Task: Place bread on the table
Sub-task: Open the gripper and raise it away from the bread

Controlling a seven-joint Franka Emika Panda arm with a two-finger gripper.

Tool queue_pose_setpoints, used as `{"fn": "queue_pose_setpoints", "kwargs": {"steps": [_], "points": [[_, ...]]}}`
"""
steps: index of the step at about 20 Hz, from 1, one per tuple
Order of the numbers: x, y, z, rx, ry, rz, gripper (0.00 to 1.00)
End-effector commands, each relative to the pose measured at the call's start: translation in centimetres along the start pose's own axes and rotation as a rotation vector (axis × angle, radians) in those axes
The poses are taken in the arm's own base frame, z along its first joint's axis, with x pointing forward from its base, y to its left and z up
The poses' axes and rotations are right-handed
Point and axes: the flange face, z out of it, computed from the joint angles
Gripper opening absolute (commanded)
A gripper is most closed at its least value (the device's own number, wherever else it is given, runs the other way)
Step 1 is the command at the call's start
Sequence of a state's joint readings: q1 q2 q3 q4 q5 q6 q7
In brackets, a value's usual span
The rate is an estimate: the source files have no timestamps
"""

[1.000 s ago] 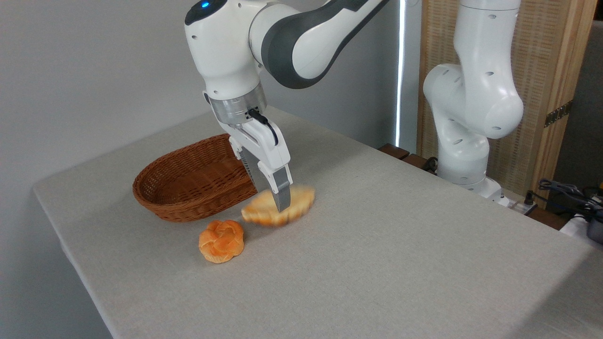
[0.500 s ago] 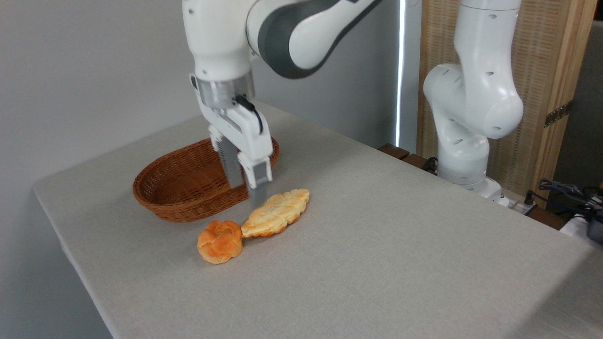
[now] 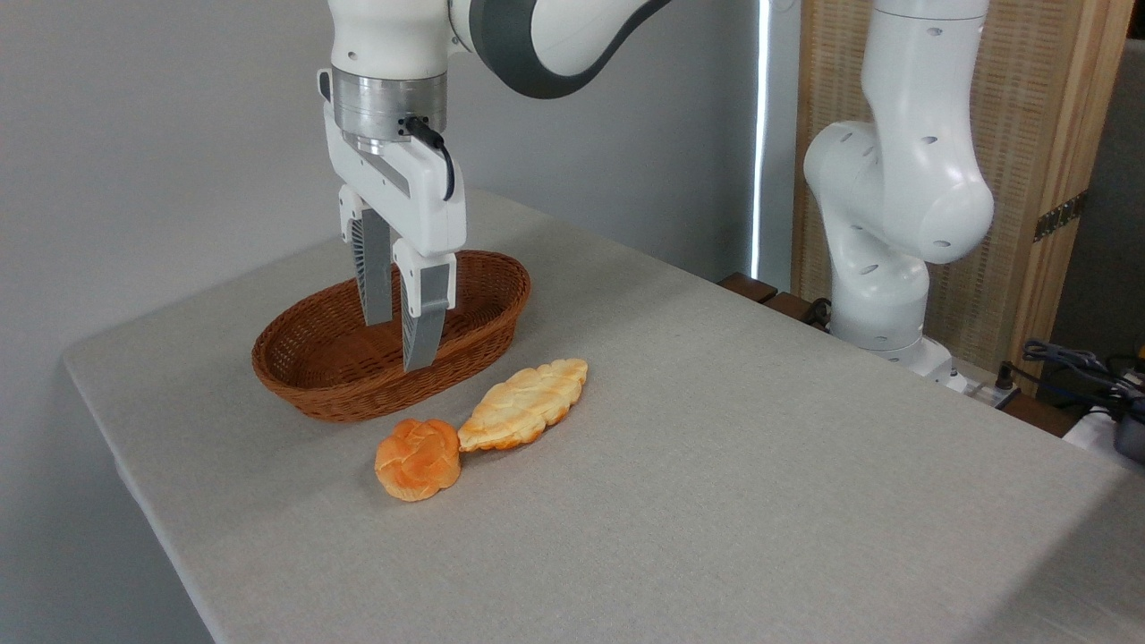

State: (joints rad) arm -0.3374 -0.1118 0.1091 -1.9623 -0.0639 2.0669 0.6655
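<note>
Bread (image 3: 525, 404) lies flat on the counter (image 3: 716, 465), just right-front of the wicker basket (image 3: 385, 344), its lower pointed end touching the round orange bun (image 3: 418, 459). Claw (image 3: 398, 344) hangs above the counter in front of the basket, fingers pointing down, fully open, nothing between them. Bun sits in front of the basket, close to its rim but apart.

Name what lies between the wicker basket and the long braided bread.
Nothing: the camera view shows only bare table between wicker basket and braided bread.
</note>
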Motion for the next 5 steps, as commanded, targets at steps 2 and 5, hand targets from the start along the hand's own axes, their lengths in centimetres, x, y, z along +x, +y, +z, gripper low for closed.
{"fn": "queue_pose_setpoints", "kwargs": {"steps": [2,5], "points": [[-0.48,-1.59,0.19,0.067,-0.042,-0.064,1.0],[-0.49,-1.63,0.27,0.073,-0.046,-0.099,1.0]]}}
